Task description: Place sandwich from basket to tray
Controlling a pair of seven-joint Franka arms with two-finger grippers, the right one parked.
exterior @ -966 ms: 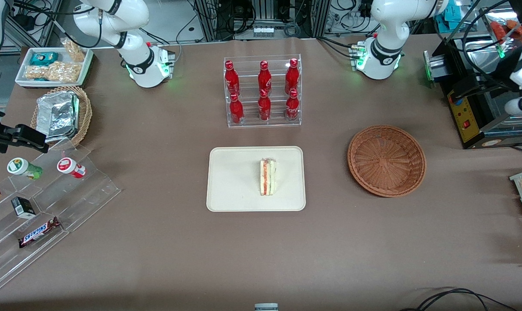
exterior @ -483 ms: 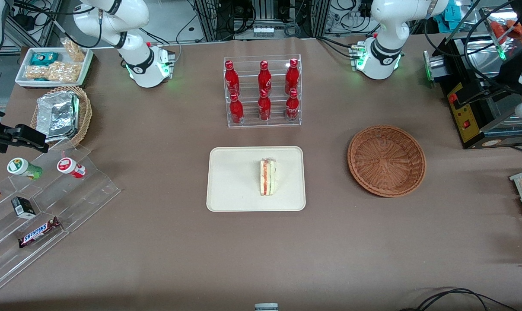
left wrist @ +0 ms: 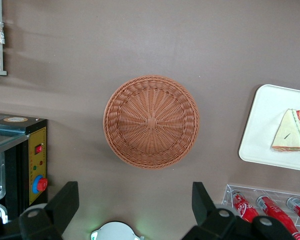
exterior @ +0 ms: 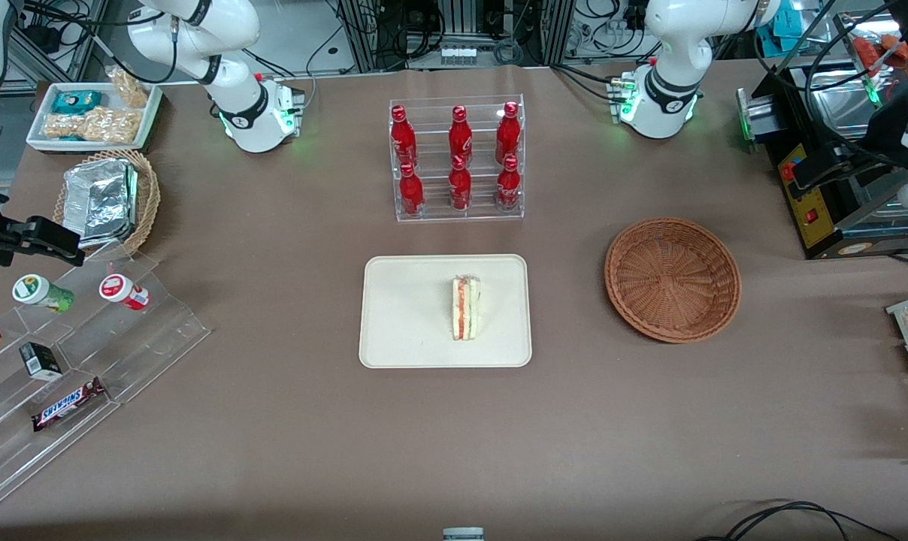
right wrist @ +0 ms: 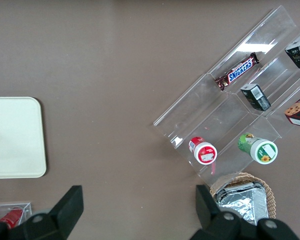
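The sandwich [exterior: 467,308] lay on the tray [exterior: 401,315], a little toward 3 o'clock from its middle, standing on one long side with the red and green filling layers facing up. You could judge it as light and soft: the bread would crush under a hard squeeze and the layers could slide apart, so the best hold was across the two flat bread faces, near the thick end, with gentle pressure.

You had one sandwich and one tray. The basket [exterior: 673,279], also one, stood at 3 o'clock from the tray, well apart from it, and it held nothing. By how things lay, the placing was not yet done.

At 12 o'clock from the tray stood a clear rack [exterior: 458,159] with six red bottles [exterior: 460,135].

The gripper [left wrist: 135,210] was high above the surface, over the basket, and its jaws were wide open and held nothing.
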